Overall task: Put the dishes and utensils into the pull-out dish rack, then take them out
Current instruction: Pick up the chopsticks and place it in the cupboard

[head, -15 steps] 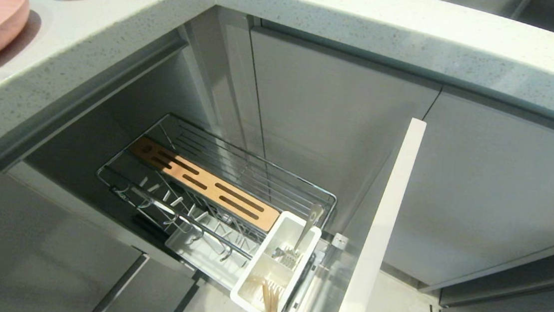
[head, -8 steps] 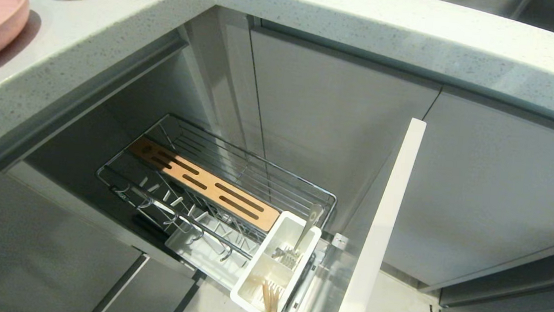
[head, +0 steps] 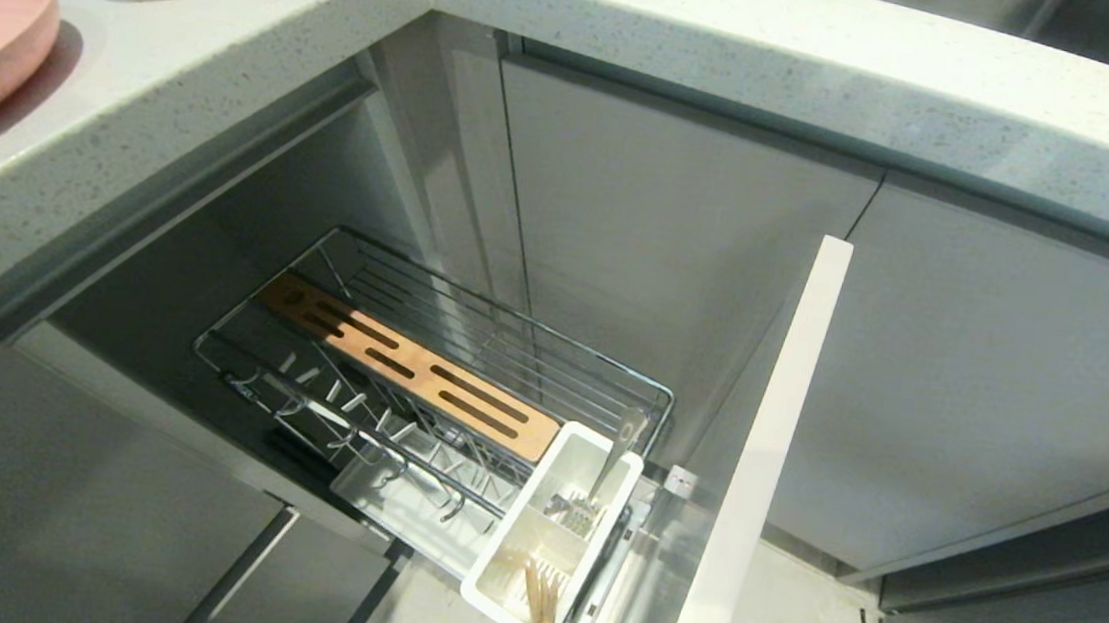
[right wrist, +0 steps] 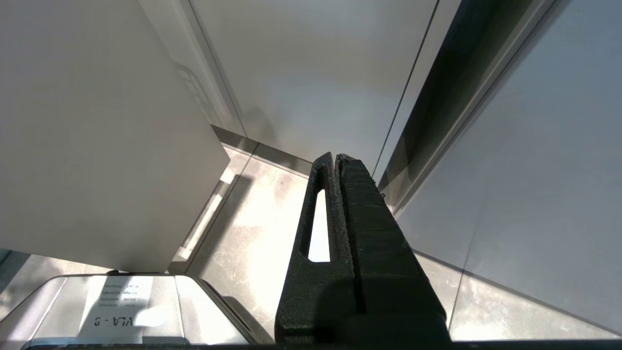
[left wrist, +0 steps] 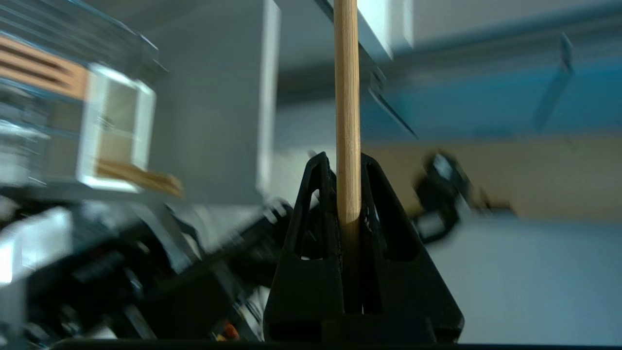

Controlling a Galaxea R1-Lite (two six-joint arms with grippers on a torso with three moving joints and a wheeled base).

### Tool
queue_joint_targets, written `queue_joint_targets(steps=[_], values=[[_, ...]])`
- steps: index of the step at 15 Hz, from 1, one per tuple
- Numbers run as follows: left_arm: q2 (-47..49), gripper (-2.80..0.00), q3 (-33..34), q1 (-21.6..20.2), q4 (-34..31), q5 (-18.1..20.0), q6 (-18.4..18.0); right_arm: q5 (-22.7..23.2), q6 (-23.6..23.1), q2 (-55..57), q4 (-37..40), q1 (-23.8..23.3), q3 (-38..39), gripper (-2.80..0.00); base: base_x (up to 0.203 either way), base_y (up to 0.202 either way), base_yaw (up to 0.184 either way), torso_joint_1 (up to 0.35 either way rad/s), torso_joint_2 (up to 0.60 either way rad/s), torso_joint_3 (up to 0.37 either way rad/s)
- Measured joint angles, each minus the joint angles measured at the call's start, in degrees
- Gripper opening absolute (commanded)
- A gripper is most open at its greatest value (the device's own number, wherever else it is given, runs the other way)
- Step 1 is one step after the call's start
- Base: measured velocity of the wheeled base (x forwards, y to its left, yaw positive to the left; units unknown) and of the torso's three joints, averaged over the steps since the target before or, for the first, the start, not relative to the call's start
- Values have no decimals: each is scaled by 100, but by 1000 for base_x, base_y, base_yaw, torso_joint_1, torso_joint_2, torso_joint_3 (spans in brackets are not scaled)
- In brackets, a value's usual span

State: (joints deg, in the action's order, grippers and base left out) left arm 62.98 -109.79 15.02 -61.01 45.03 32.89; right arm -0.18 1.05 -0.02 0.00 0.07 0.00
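The left hand [left wrist: 346,167] grips the chopsticks [left wrist: 347,112] near one end, so the long free part can enter the cutlery tub [head: 551,527]; the right hand [right wrist: 336,160] is closed, empty

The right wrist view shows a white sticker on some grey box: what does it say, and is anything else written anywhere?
"VLA - 9": large print, seen upside down, on the white sticker on the grey box.
Smaller lines on the same sticker: too small to read.
Small marks on the pull-out dish rack, by its pale front in the head view: too small to read.
Left wrist view: no text.
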Motion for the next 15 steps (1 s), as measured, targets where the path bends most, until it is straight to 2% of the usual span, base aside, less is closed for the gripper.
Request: queue_joint_targets(steps=[1, 2, 4, 6, 8, 11, 15], values=[[43, -280, 0, 0, -136, 315, -23, 0, 0, 0, 0, 0, 0, -280, 0, 0, 0, 0, 0, 0], [122, -280, 0, 2, -272, 453, -35, 0, 0, 0, 0, 0, 0, -280, 0, 0, 0, 0, 0, 0], [329, -280, -10, 34, -466, 460, -98, 0, 0, 0, 0, 0, 0, -280, 0, 0, 0, 0, 0, 0], [551, -280, -11, 270, -744, 200, -319, 0, 0, 0, 0, 0, 0, -280, 0, 0, 0, 0, 0, 0], [766, -280, -11, 496, -1160, -187, -807, 0, 0, 0, 0, 0, 0, -280, 0, 0, 0, 0, 0, 0], [975, -280, -9, 598, -1807, -558, -1747, 0, -1, 0, 0, 0, 0, -280, 0, 0, 0, 0, 0, 0], [1027, -280, -9, 623, -2085, -987, -2442, 0, 0, 0, 0, 0, 0, -280, 0, 0, 0, 0, 0, 0]])
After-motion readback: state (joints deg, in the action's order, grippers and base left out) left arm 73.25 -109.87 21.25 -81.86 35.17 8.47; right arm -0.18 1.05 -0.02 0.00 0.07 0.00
